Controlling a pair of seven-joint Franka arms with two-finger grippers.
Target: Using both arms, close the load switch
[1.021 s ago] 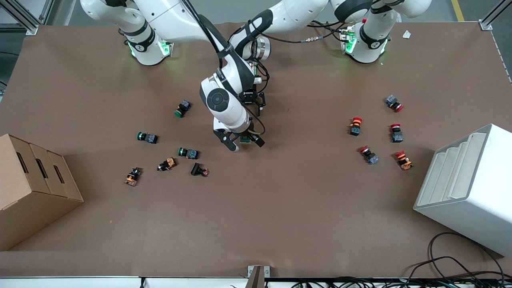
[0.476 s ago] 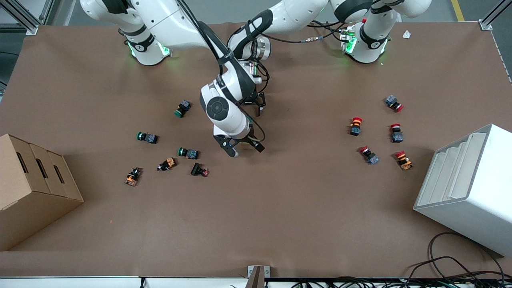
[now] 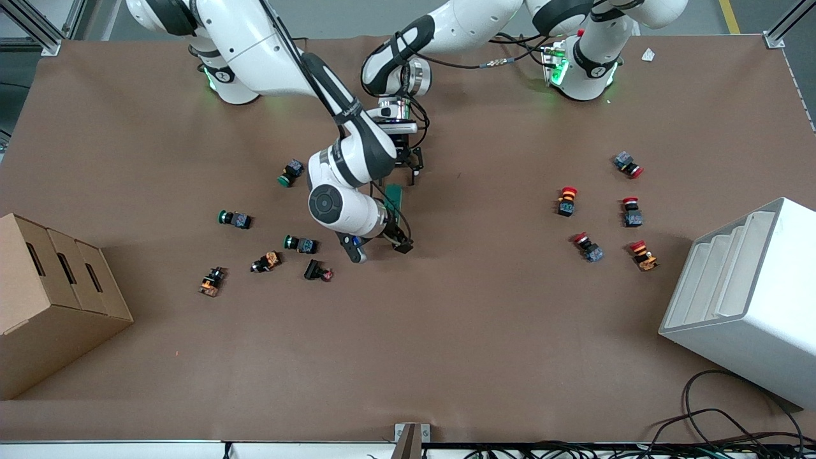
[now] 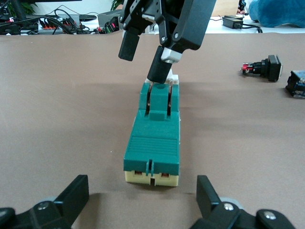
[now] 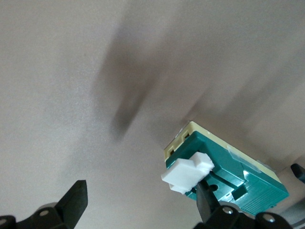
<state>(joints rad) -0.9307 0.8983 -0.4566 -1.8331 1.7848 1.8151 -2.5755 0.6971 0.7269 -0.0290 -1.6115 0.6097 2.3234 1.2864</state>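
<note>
Hovering low over the brown counter (image 3: 484, 331), the right end effector (image 3: 377, 247) spreads its fingers wide, one fingertip (image 4: 159, 71) touching the white lever end of the load switch (image 4: 155, 138), which lies flat on the counter between both arms; the left end effector (image 4: 143, 202) is released, its fingers flanking the switch's cream end.

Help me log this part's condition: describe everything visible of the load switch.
The load switch is an elongated dark-green block, plastic by its look, on a cream base. It has a raised slotted hump on top and a white lever at one end. It lies flat on the brown table, mid-table. The open left tool faces its cream end without touching. One finger of the open right tool stands at the lever end, contact unclear.
</note>
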